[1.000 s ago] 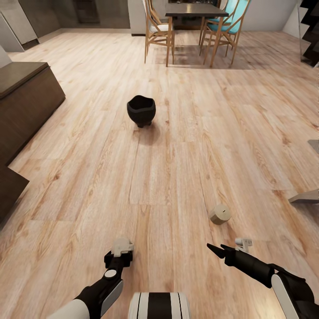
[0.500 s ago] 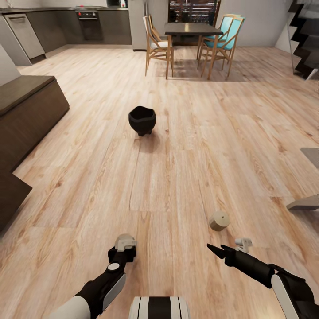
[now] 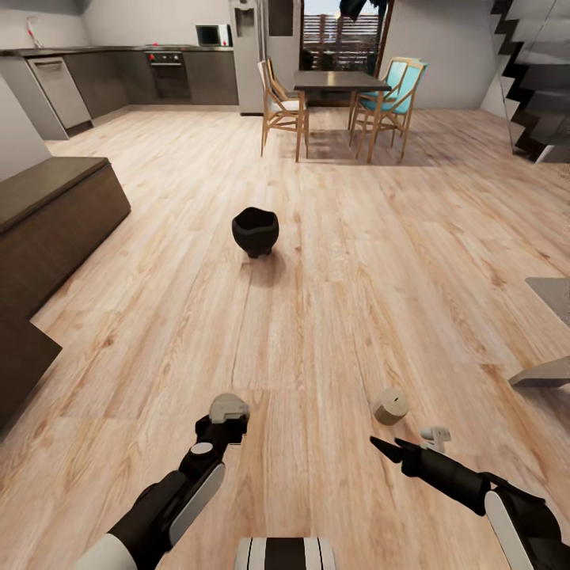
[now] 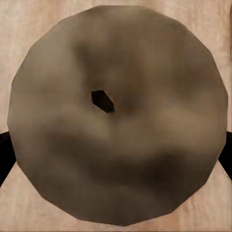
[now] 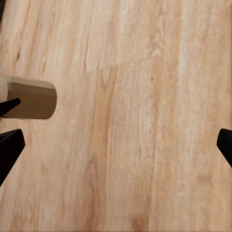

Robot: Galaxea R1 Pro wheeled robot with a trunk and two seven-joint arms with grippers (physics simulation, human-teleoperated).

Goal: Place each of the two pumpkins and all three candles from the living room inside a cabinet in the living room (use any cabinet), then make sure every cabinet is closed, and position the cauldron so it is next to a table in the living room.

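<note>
**Left arm lifting a candle, head tilting up**

Head camera has pitched up over the last second: more of the kitchen and dining table (image 3: 340,80) is now in frame. The left gripper (image 3: 228,413) has risen slightly with a short beige cylindrical candle (image 4: 116,113) clamped between its jaws. The right gripper (image 3: 389,448) has jaws spread wide, holding nothing; a second beige candle (image 3: 391,405) stands on the floor just ahead of it. The black round cauldron (image 3: 255,230) sits mid-floor and the long dark brown wood cabinet (image 3: 55,214) is at left. Likely carrying to the cabinet next. No readable labels.

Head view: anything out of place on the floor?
Yes. A beige candle stands upright on the wood floor just ahead of the right gripper. The black cauldron stands alone mid-floor, well short of the dining table.
</note>
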